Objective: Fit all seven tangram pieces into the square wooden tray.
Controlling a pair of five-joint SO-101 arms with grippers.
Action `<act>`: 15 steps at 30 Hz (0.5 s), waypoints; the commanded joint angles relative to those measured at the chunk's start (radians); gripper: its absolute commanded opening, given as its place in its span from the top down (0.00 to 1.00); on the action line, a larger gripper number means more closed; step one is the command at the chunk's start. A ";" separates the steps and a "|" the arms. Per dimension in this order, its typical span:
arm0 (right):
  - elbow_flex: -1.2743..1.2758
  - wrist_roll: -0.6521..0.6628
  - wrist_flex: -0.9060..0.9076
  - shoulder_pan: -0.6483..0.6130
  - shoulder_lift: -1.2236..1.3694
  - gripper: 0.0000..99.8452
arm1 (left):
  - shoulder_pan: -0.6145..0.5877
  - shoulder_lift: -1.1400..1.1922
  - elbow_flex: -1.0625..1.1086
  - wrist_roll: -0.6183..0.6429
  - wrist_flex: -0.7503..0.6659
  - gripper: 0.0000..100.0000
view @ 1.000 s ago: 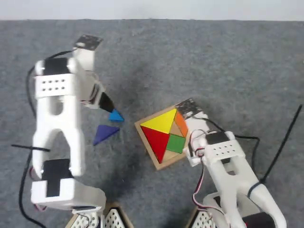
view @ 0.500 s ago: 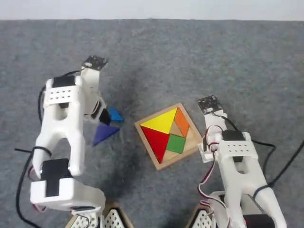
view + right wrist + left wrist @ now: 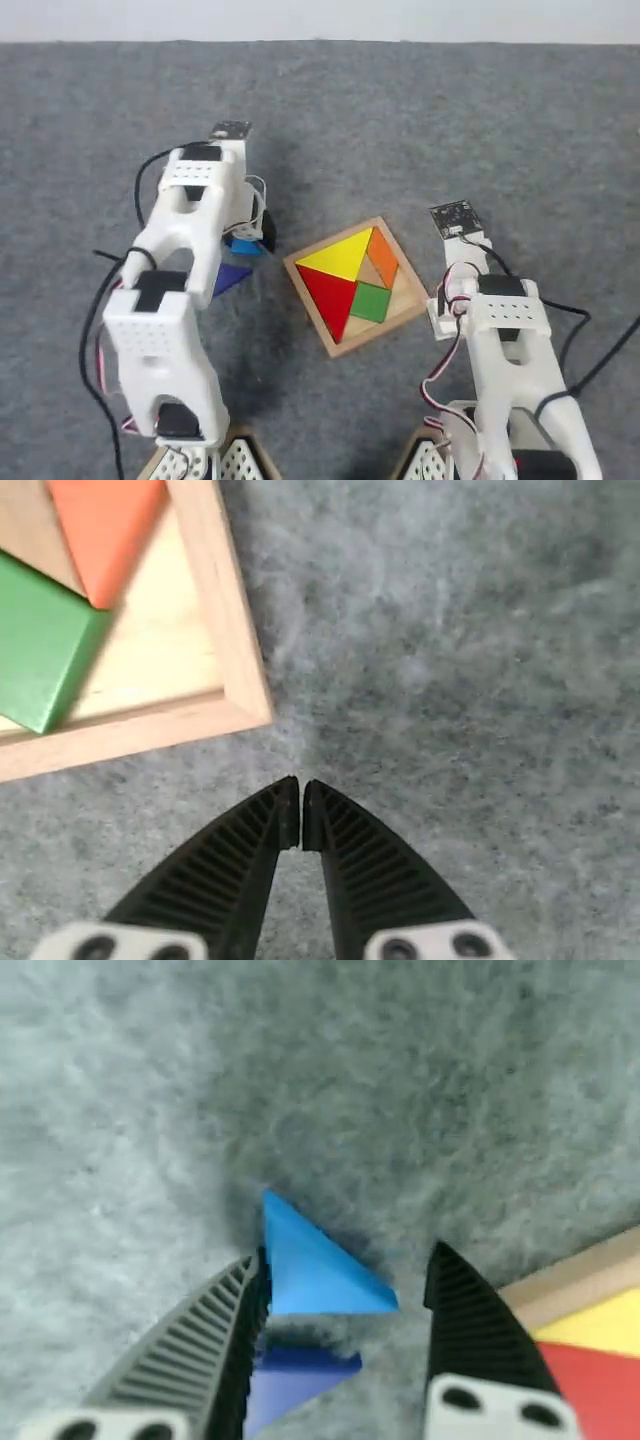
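Just left of the wooden tray (image 3: 362,340), the left gripper (image 3: 345,1260) is straddling the light blue triangle (image 3: 312,1278), jaws apart, with a dark blue triangle (image 3: 290,1378) close to it. The right gripper (image 3: 301,788) is hanging off the tray's right corner, jaws together.

Matt wooden tray (image 3: 232,620) on fuzzy cloth (image 3: 450,630).
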 commanded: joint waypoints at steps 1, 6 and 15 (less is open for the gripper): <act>-0.031 0.006 -0.013 0.010 -0.004 0.97 | 0.003 0.026 -0.062 0.038 0.020 0.76; -0.031 0.008 -0.013 0.010 -0.004 0.97 | 0.008 0.040 -0.061 0.038 0.046 0.76; -0.031 0.008 -0.013 0.010 -0.004 0.97 | 0.025 0.038 -0.061 0.029 0.150 0.78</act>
